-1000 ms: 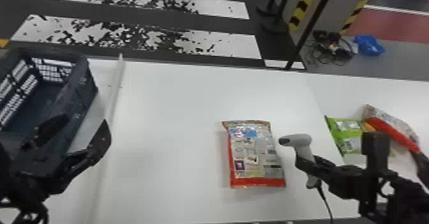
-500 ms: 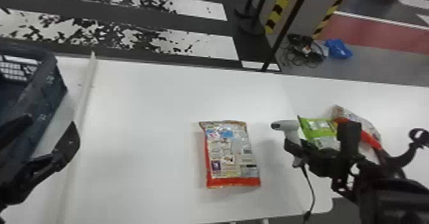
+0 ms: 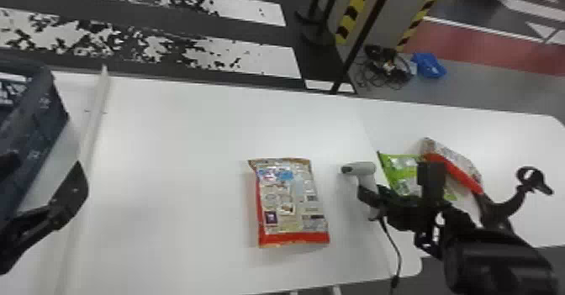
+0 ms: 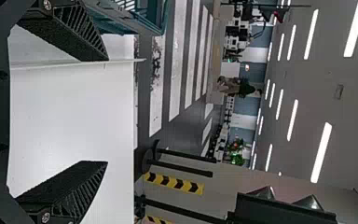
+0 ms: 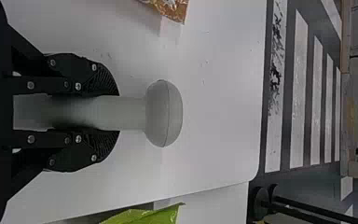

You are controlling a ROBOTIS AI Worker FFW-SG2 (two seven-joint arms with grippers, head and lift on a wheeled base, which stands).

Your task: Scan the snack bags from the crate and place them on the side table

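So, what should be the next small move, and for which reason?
Probably the right gripper should bring the scanner over the red-edged snack bag: it already holds the scanner, and the bag lies flat on the table, just beside it.

black arm (image 3: 500, 260), ribbed fingers (image 4: 85, 198), silver screws (image 5: 78, 86)

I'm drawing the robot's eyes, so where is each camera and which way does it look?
Head view: on its head, looking forward and down at the white table and snack bag; parts of the left arm and right arm show.
Left wrist view: on the left wrist, looking past the open left claw across the striped floor.
Right wrist view: on the right wrist, looking along the right claw, which grips the barcode scanner.
Head and left wrist views share the crate.
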